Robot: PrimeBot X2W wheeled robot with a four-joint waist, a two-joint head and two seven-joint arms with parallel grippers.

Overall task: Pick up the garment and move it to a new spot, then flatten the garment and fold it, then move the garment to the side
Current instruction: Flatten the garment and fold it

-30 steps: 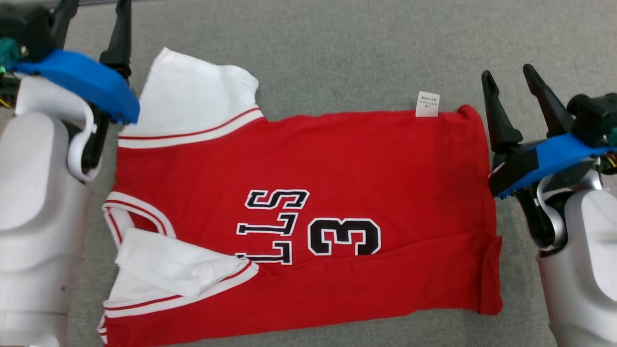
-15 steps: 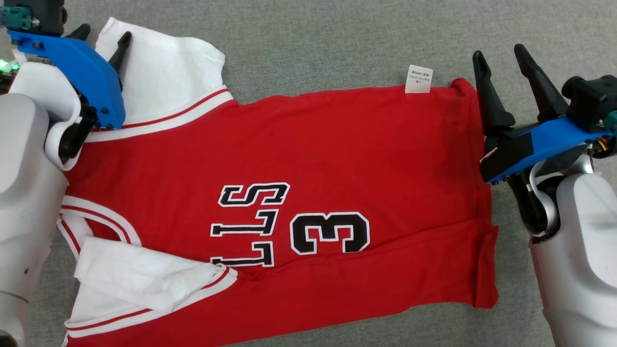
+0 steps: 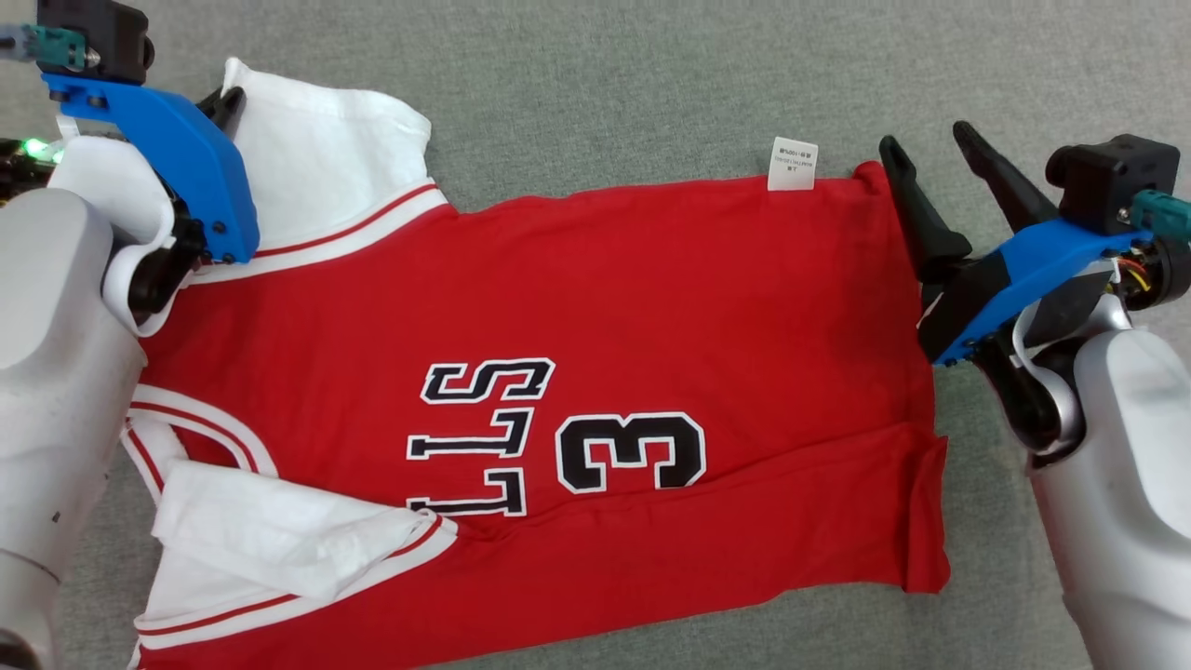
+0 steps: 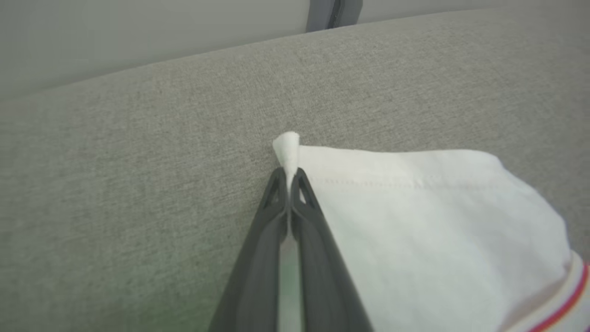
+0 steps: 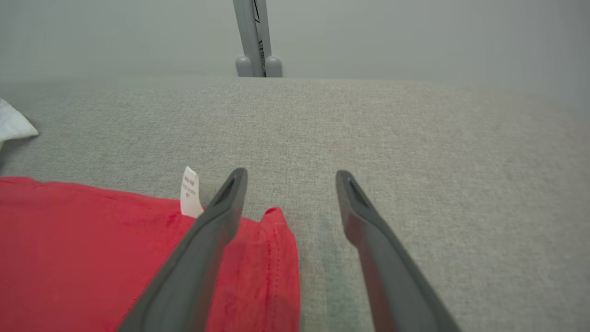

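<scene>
1. Garment (image 3: 595,307): a red jersey is spread flat on the grey worktop (image 3: 651,74), with its neck end to the left.
2. Left gripper (image 4: 289,177): the far corner of the white sleeve (image 4: 415,221) is pinched between clenched fingers.
3. Right gripper (image 5: 290,174): the fingers are spread, grasping nothing, at the far right hem corner beside the label (image 5: 190,191).

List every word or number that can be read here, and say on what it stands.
"LLS": black letters, sideways, on the red jersey; any more are hidden under the folded white sleeve.
"3": black number on the same jersey.
White label at the jersey's far edge: print too small to read.
</scene>
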